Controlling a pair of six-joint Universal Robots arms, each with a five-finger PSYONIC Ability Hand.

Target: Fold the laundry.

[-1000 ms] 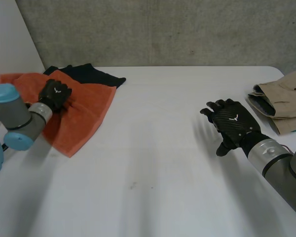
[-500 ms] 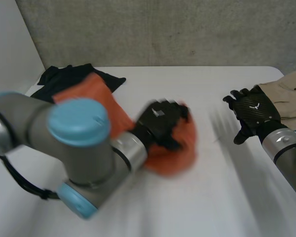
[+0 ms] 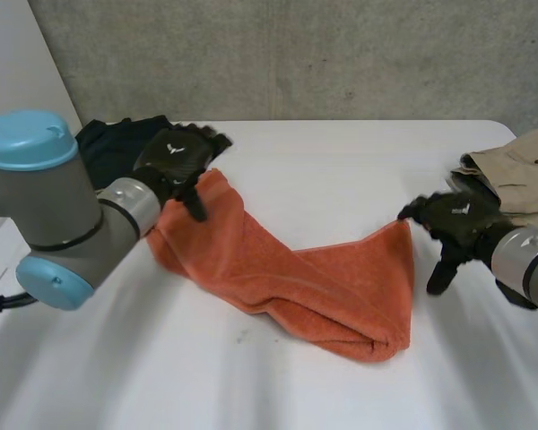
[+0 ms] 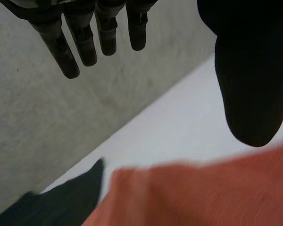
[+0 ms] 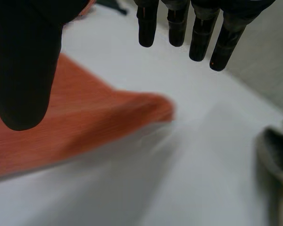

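Found the left hand point(image 3: 175, 159) opened wide at the far-left end of the orange towel point(image 3: 296, 278), fingers straight, thumb held well off them, nothing gripped. Saw in the left wrist view the same hand point(image 4: 254, 70) above the towel point(image 4: 203, 193), with the cloth under the thumb and clear of the fingertips. Found the right hand point(image 3: 455, 219) spread likewise at the towel's pointed right corner, fingers straight and holding nothing; could not tell whether touching the cloth. Saw in the right wrist view that hand point(image 5: 23, 61) over the corner of the towel point(image 5: 61, 122), thumb above the cloth. Noted the towel lying bunched and slanted across the white table point(image 3: 323, 170), from one hand to the other. Noted a black garment point(image 3: 108, 143) just behind the left hand, touching the towel's end, and a beige garment point(image 3: 520, 170) folded beyond the right hand.
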